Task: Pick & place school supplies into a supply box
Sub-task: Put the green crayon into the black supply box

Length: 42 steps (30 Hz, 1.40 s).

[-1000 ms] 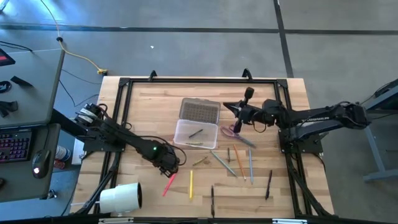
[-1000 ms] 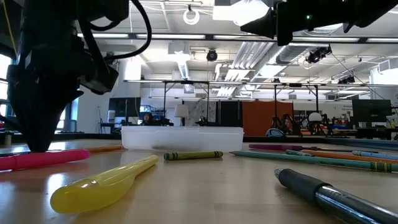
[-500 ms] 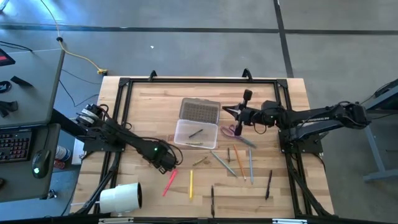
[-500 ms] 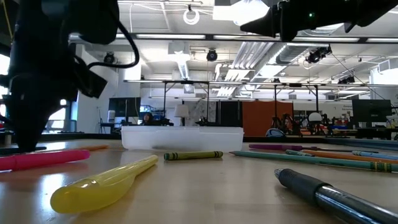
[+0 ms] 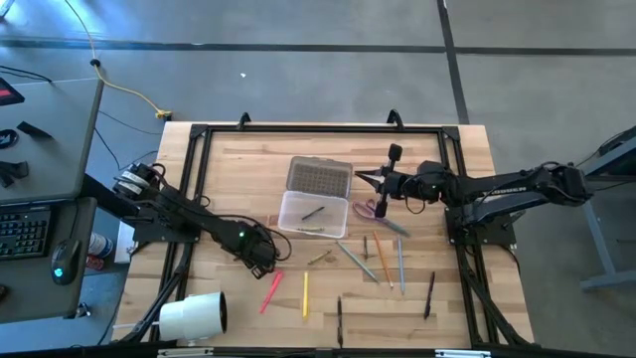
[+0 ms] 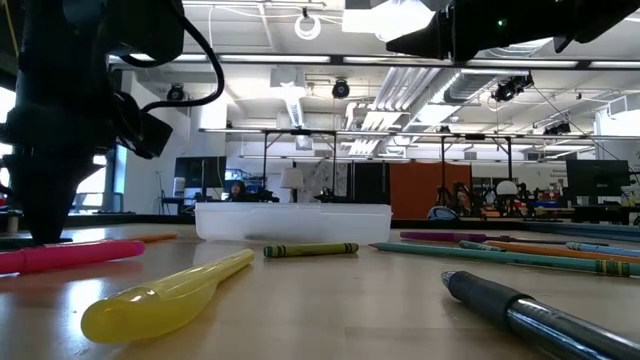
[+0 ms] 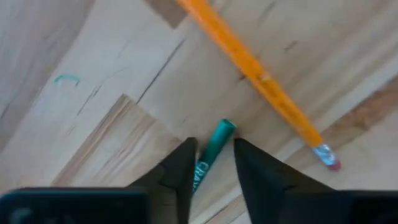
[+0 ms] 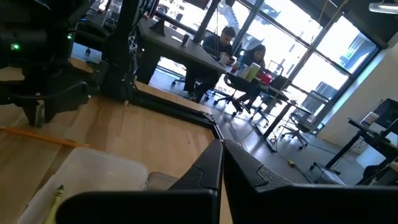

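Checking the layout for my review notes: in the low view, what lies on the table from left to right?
Pink marker → yellow pen → green crayon → dark pen.

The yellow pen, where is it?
In the high view the yellow pen lies near the table's front edge, just right of the pink marker and left of a dark pen.

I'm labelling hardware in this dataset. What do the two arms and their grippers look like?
Both arms are dark, slim and jointed. The left arm carries a small green light and looping black cables; the right arm has pale lettering along its link. The left gripper has two dark, tapering fingers.
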Motion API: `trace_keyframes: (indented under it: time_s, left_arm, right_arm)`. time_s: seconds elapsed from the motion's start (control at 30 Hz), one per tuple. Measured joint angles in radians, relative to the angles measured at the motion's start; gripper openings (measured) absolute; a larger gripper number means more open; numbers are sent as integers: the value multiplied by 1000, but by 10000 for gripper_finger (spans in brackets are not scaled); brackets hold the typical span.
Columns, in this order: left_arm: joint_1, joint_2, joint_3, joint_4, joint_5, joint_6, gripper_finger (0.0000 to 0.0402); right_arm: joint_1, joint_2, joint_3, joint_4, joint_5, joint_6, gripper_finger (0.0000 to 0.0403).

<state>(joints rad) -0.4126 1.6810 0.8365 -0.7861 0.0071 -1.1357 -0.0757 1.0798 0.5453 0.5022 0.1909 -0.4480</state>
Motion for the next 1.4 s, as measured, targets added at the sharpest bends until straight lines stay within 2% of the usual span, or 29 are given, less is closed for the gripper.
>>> trace_keyframes:
  time_s: [0.2, 0.27, 0.5, 0.63, 0.77, 0.9, 1.03, 1.2, 1.27, 1.4]
  left_arm:
    - [-1, 0, 2, 35, -61, 66, 39]
    - [-2, 2, 11, 31, -89, 65, 22]
    - [1, -8, 90, -34, -221, 99, 50]
    - [27, -12, 160, -36, -258, 170, 39]
    - [90, -13, 220, -48, -280, 291, 29]
    - [191, -14, 285, -44, -343, 447, 45]
    - [312, -12, 322, 72, -317, 685, 51]
    - [418, -12, 324, 269, -215, 968, 44]
    - [446, -12, 324, 281, -187, 1025, 46]
    - [476, 5, 325, 256, -184, 1020, 69]
  right_arm:
    - [0, 0, 0, 3, 0, 0, 0]
    - [0, 0, 0, 3, 0, 0, 0]
    - [0, 0, 0, 3, 0, 1, 0]
    - [0, 0, 0, 3, 0, 2, 0]
    - [0, 0, 0, 3, 0, 3, 0]
    - [0, 0, 0, 3, 0, 3, 0]
    - [0, 0, 0, 3, 0, 3, 0]
    - [0, 0, 0, 3, 0, 3, 0]
    - [0, 0, 0, 3, 0, 3, 0]
    - [0, 0, 0, -9, 0, 3, 0]
